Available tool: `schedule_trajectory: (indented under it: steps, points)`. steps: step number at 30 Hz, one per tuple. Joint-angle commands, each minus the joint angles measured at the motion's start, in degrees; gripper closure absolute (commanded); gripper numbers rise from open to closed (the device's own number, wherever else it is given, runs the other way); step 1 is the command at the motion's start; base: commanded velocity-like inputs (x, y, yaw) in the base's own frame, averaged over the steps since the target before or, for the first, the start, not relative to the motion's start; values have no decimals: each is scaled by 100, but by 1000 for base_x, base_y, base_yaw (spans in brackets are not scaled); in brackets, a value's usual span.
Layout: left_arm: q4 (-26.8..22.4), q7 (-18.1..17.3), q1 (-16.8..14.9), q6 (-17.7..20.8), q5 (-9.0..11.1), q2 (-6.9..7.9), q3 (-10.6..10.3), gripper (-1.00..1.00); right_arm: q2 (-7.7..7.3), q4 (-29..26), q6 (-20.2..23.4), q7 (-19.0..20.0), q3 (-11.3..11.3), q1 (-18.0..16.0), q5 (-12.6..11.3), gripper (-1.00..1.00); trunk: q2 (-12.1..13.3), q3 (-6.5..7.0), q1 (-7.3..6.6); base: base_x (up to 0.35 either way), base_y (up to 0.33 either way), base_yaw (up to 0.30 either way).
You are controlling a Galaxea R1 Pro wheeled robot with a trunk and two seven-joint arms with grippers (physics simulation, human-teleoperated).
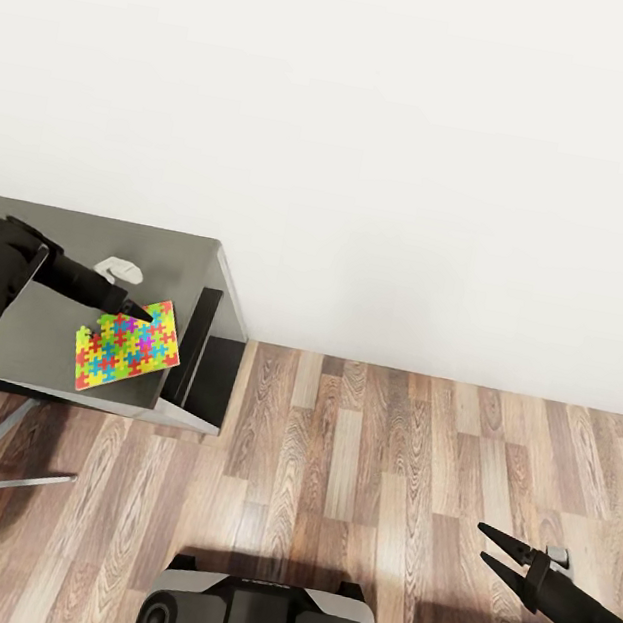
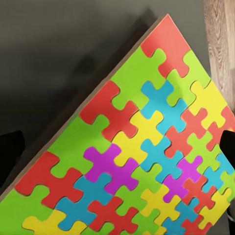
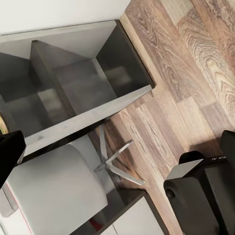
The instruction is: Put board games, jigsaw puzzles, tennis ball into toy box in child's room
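Grey table (image 1: pixel 58 371) under jigsaw puzzle (image 1: pixel 128 346)

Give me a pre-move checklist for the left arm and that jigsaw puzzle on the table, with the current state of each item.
1. Left gripper at the jigsaw puzzle: ok, its tip is at the puzzle's far edge.
2. Firm grasp on the puzzle: cannot tell; the left wrist view shows the puzzle close up, but finger contact is unclear.
3. Puzzle lies flat on the table: ok, it lies flat in the head view.
4. Toy box located: cannot tell.
5. Right gripper out of the way: ok, open over the floor, far from the table.
6. White object behind the left gripper clear of the path: cannot tell.
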Motion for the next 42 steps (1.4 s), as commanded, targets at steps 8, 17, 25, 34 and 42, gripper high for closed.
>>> schedule_trajectory:
  steps: [8,17,25,34,42]
  points:
    - [19,-59,-3,53,-36,7,-5,-100,1,0,27,15,-5,-3,2,-100,-9,-7,3,0,0,0]
    - [20,-63,-3,53,-35,8,-5,-100,2,0,27,15,-5,-3,2,-100,-9,-7,3,0,0,0]
    - [20,-67,-3,53,-35,8,-5,-100,2,0,27,15,-5,-2,2,-100,-9,-7,3,0,-9,0]
    - [20,-72,-3,53,-29,10,3,-100,2,0,27,15,-5,-3,2,-100,-9,-7,3,0,-69,0]
    - [20,-84,-3,51,-27,21,12,-100,2,0,27,15,-5,-2,5,-100,-9,-7,3,0,-5,0]
